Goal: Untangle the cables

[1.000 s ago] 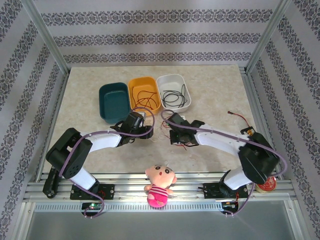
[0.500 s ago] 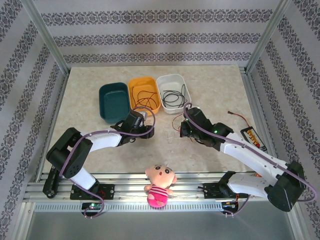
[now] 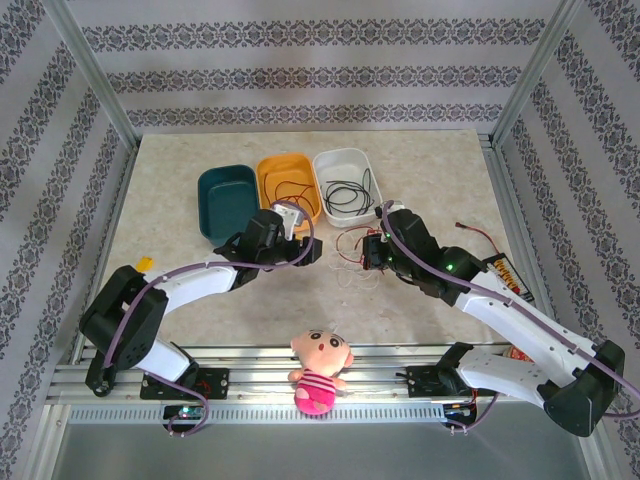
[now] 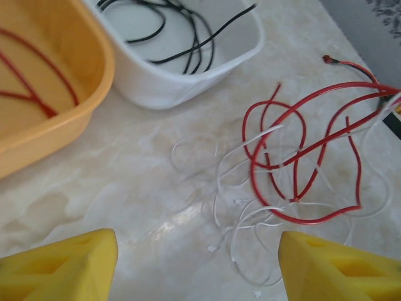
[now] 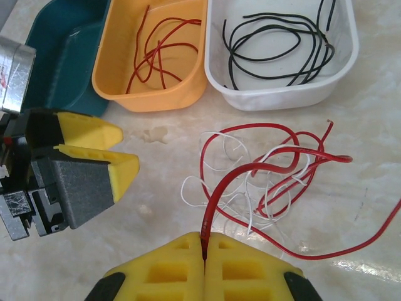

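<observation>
The right pincer point(image 5: 204, 246) is closed tight on a red cable point(image 5: 250, 166); the left pincer point(image 4: 197, 258) gapes wide, gripping nothing. White cables point(image 4: 248, 213) lie tangled on the tabletop point(image 4: 119, 175).

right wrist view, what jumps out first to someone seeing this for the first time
The knot of red and white cables sprawled on the table draws the eye first, with the right gripper shut on one red strand at the bottom of the view. Just beyond it, the orange bin holds red cables and the white bin holds black cables.
</observation>
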